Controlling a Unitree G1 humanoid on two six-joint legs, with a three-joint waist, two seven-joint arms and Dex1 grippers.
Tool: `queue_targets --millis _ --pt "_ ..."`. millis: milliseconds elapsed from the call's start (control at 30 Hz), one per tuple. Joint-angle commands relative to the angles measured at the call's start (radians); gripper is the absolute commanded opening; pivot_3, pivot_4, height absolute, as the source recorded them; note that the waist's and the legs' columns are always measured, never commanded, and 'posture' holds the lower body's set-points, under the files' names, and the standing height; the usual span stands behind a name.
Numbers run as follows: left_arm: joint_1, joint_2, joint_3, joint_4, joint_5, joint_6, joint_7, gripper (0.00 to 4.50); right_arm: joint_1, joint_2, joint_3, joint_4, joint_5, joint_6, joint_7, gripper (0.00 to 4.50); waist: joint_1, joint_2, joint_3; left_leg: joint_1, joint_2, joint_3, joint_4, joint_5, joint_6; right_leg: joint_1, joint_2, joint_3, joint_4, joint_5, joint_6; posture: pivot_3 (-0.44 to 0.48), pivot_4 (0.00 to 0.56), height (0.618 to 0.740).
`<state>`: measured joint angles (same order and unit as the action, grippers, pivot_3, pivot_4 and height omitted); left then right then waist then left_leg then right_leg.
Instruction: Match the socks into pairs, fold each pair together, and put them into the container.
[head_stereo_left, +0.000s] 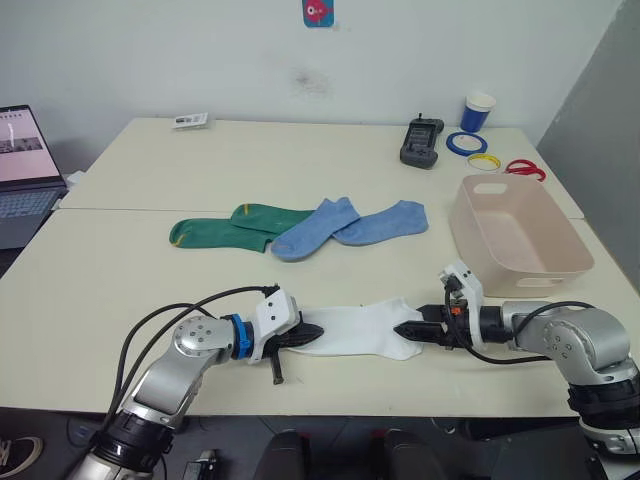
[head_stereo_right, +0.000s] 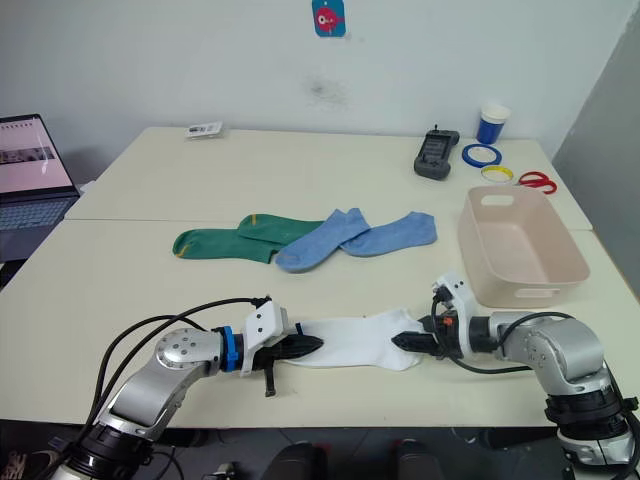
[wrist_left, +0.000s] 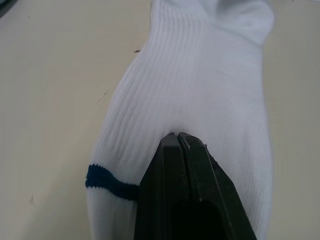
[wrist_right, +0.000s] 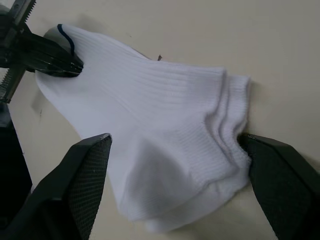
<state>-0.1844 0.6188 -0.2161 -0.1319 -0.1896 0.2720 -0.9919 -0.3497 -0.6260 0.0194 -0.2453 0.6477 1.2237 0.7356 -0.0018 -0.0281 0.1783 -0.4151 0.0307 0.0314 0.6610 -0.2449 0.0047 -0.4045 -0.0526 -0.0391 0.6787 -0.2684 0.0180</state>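
From the left eye view we see both forearms lying low over the near part of the cream table (head_stereo_left: 130, 270), pointing toward each other. The left gripper (head_stereo_left: 312, 334) meets one end of the white socks (head_stereo_left: 362, 329) and the right gripper (head_stereo_left: 408, 331) meets the other, so the soft white pair lies stretched flat between them. Farther back lie the green socks (head_stereo_left: 225, 231) with yellow trim, overlapping each other, and just beside them the light blue socks (head_stereo_left: 345, 227), crossed; one blue sock overlaps a green one. The pale pink container (head_stereo_left: 520, 240), a smooth plastic tub with rounded corners and a handle slot, stands on the robot's right, apart from every sock.

The right eye view shows the same layout, with a blue cup (head_stereo_right: 492, 123), tape rings (head_stereo_right: 482, 156) and a dark handheld device (head_stereo_right: 435, 154) at the far right corner, and a laptop (head_stereo_right: 30, 165) at the left edge.

In the left wrist view, the black fingers (wrist_left: 187, 185) are pressed together, pressing down on the ribbed white knit near a dark blue band (wrist_left: 107, 181).

In the right wrist view, the textured black fingers (wrist_right: 82, 182) stand wide apart, straddling the layered white end without clamping it.
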Motion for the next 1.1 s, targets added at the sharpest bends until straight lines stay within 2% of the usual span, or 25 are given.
queue_targets --millis 33,300,567,833,1100 --pt "0.001 -0.005 -0.026 0.021 0.025 0.003 0.004 0.00 0.006 -0.010 -0.015 0.000 0.023 0.014 0.009 2.89 0.000 0.000 0.000 0.000 0.000 0.000 0.000 0.000 0.000 0.000 0.000 0.000 0.000 0.000 0.000 0.000 0.150 0.740" --pt "-0.013 -0.008 -0.006 0.027 -0.010 -0.019 -0.020 0.00 0.017 -0.021 -0.056 -0.023 0.076 0.055 0.022 0.04 0.000 0.000 0.000 0.000 0.000 0.000 0.000 0.000 0.000 0.000 0.000 0.000 0.000 0.000 0.000 0.000 0.150 0.740" --pt "-0.058 -0.012 0.023 0.048 -0.053 -0.014 -0.054 0.00 0.033 -0.022 -0.085 -0.051 0.123 0.093 0.006 0.01 0.000 0.000 0.000 -0.001 0.000 0.000 0.000 0.000 0.000 0.000 0.000 0.000 0.000 0.000 0.001 0.000 0.150 0.740" --pt "-0.081 -0.002 -0.046 0.106 0.022 0.017 -0.051 0.00 0.005 -0.032 -0.085 -0.037 0.133 0.089 0.013 0.01 0.000 0.000 0.000 -0.001 0.000 0.000 0.000 0.000 0.000 0.000 0.000 0.000 0.000 -0.001 0.001 0.000 0.150 0.740" --pt "-0.074 0.004 -0.078 0.091 0.036 0.050 -0.058 0.00 -0.064 -0.005 -0.067 -0.112 0.220 0.147 0.018 0.01 0.000 0.001 0.000 0.000 0.000 0.000 0.000 0.000 0.000 0.000 0.000 0.000 0.000 0.000 0.001 0.000 0.150 0.740"
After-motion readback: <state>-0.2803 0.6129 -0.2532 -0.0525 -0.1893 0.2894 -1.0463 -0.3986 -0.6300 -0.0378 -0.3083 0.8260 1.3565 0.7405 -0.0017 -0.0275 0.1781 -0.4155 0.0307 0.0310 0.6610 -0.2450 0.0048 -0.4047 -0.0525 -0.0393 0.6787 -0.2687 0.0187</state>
